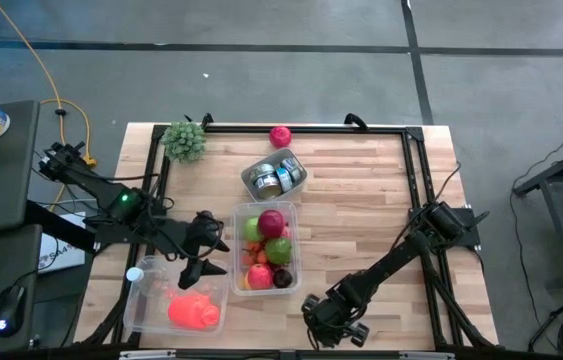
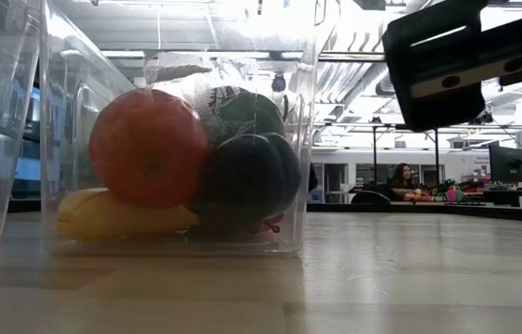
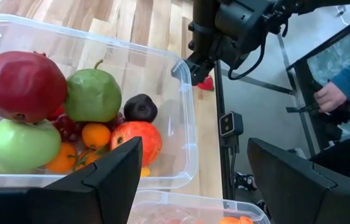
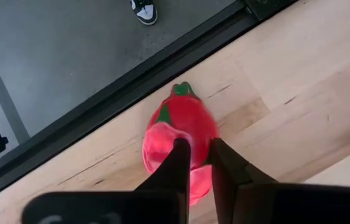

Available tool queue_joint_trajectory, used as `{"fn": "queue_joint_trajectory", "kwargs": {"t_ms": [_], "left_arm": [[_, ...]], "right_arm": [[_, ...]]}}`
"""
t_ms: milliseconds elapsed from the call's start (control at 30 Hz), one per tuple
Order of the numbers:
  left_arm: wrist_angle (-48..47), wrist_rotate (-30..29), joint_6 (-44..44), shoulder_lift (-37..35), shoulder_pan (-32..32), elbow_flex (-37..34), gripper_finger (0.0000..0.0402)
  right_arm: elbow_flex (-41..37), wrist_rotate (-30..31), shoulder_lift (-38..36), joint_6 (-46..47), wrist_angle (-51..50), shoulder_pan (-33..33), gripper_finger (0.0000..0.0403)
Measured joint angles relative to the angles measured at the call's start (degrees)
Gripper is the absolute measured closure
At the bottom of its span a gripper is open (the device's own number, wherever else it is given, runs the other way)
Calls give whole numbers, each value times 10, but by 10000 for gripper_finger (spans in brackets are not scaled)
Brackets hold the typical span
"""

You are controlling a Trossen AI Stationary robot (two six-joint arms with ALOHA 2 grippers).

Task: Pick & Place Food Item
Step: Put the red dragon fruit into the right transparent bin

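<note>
- High view: right gripper at the table's near edge, 5 o'clock of the fruit bin
- Right wrist view: fingers shut just above a red strawberry lying on wood
- Left wrist view: left gripper spread, hovering

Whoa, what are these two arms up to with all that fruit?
The right pincer is down at the table's near edge, shut just above a small red strawberry-like fruit lying on the wood. The left pincer hangs open beside the clear fruit bin, waiting. That bin holds apples, an orange and other fruit.
</note>
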Motion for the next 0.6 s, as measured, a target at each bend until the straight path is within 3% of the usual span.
{"fn": "queue_joint_trajectory", "kwargs": {"t_ms": [600], "left_arm": [[-1, -1, 0, 0, 0, 0, 120]], "right_arm": [[4, 100, -2, 63, -49, -38, 393]]}}
